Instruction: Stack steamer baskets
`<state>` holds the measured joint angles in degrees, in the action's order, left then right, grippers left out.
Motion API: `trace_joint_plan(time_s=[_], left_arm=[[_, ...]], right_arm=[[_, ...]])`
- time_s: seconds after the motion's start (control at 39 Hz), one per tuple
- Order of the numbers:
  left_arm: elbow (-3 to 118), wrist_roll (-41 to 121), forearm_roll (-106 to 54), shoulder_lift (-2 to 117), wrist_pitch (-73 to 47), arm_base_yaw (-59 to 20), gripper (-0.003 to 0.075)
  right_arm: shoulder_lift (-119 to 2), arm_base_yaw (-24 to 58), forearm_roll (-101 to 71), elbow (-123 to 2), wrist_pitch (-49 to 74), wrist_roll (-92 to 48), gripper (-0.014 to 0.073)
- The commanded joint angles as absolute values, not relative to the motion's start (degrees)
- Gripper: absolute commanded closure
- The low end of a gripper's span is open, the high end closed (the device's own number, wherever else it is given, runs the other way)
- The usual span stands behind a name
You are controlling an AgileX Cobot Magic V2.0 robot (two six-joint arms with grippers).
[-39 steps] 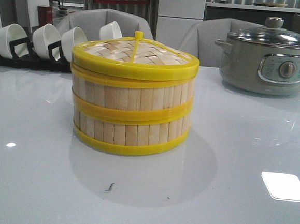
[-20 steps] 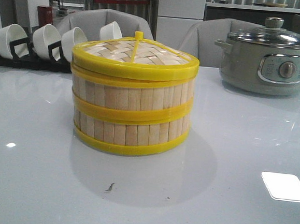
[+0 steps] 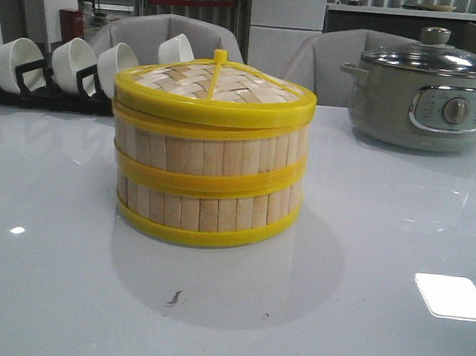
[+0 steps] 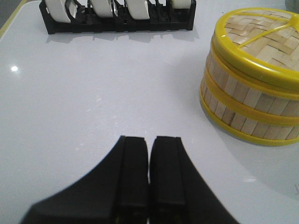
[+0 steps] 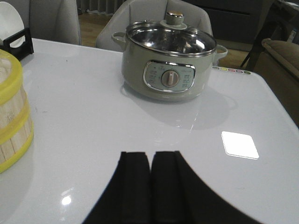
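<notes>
From the front, the two steamer baskets (image 3: 208, 184) are seen stacked on the white table (image 3: 375, 321), with the woven lid (image 3: 215, 90) on top. The left gripper (image 4: 148, 161) is seen pressed together, empty, near them. The right gripper (image 5: 149, 175) is seen closed, empty, facing the grey pot (image 5: 169, 67).

Bright, even indoor light from overhead. Glossy white bench (image 3: 398, 240) mirrors it: sharp rectangular glare patch at front-right in front view, same patch in right wrist view, plus small hot spots near front-left and in left wrist view. Soft round shadow under stacked baskets (image 3: 210, 172), spreading toward camera; faint shadow below pot (image 5: 169, 60) w/ blurry reflection. Pot lid throws specular highlights. Front view fairly sharp, slight grain; background darker, softer. Wrist views: left end effector (image 4: 149, 182) and right end effector (image 5: 150, 186) very close, dark, underexposed, edges soft. Bowl rack (image 4: 117, 16) slightly blown out on white bowls.
</notes>
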<state>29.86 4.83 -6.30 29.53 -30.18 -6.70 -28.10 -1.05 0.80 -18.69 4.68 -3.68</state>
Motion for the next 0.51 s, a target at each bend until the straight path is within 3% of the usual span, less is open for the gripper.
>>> trace_joint_plan(time_s=[0.0, 0.49], left_arm=[[31.54, 4.41, -6.93, 30.01, -25.6, -7.02, 0.0632], [31.54, 4.41, -6.93, 30.01, -25.6, -7.02, 0.0632]], right_arm=[[-28.04, -1.4, 0.68, -20.24, -1.3, -3.7, 0.0533], [-28.04, -1.4, 0.68, -20.24, -0.34, -3.7, 0.0543]])
